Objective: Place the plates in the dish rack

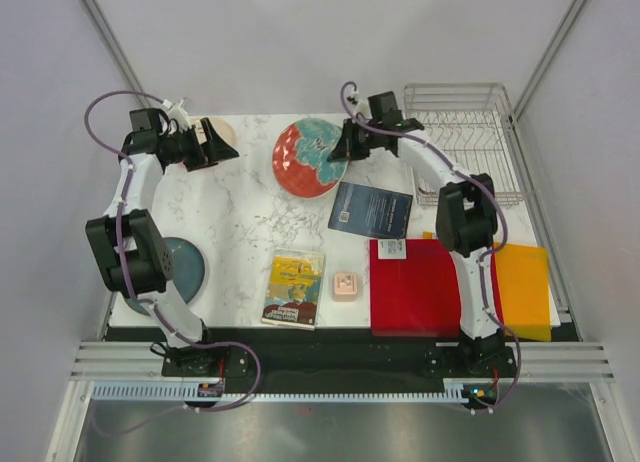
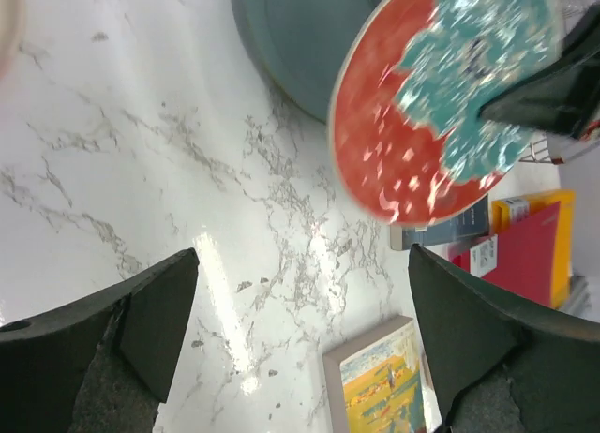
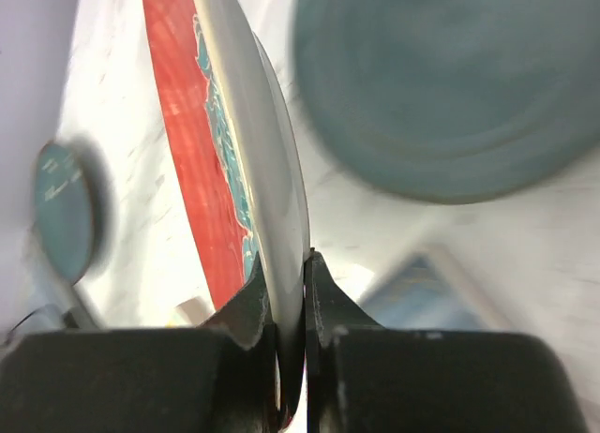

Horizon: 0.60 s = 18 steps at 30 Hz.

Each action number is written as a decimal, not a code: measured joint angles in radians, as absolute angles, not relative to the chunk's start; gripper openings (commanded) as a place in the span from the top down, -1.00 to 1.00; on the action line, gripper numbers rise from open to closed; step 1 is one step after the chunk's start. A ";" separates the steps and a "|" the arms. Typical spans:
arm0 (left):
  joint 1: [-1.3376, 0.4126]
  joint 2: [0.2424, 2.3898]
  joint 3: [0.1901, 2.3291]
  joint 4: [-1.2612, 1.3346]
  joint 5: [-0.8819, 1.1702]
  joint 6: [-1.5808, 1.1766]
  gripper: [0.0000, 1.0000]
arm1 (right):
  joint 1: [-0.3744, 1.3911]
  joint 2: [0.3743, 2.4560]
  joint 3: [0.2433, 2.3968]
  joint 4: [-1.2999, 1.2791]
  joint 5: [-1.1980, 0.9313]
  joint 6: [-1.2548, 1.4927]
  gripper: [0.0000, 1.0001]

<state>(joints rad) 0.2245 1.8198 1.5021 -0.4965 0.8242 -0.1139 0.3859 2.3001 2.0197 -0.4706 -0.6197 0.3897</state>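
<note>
— Where do we find the round red plate with the teal floral pattern point(image 1: 305, 160)?
— We see it tilted up off the white marble table point(image 1: 250, 232), toward the far middle. Its rim is pinched edge-on between the fingers of the right gripper point(image 3: 289, 283).
— And the rectangular silver wire dish rack point(image 1: 470, 132)?
— It stands in the far right corner, to the plate's right and not touching it.
— Which other plates can we make out?
— A plain grey-green round plate point(image 2: 291, 39) lies flat, partly behind the red one in the left wrist view. A dark teal-blue round plate point(image 1: 188, 262) lies near the left edge, half under the left arm. The rim of a cream round plate point(image 1: 224, 132) shows behind the left gripper point(image 2: 300, 339).
— How is that one?
— Its jaws are spread wide over bare marble, gripping nothing.
— And around them?
— A dark blue book point(image 1: 370, 210) lies just beside the red plate. Nearer us we see a yellow-covered book point(image 1: 295, 287), a small pink square block point(image 1: 346, 284) and a flat red mat point(image 1: 415, 287) with an orange sheet point(image 1: 522, 282) beside it.
</note>
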 measured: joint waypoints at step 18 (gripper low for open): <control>-0.244 1.738 1.548 -0.482 0.513 -0.113 -1.00 | -0.081 2.008 2.196 -0.509 0.146 -0.035 1.00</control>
<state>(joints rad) -0.2443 1.7382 1.5482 -0.4824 0.5133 -0.1131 -0.0807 2.0079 2.1960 -0.5091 0.1463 -0.0349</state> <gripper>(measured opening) 0.995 0.100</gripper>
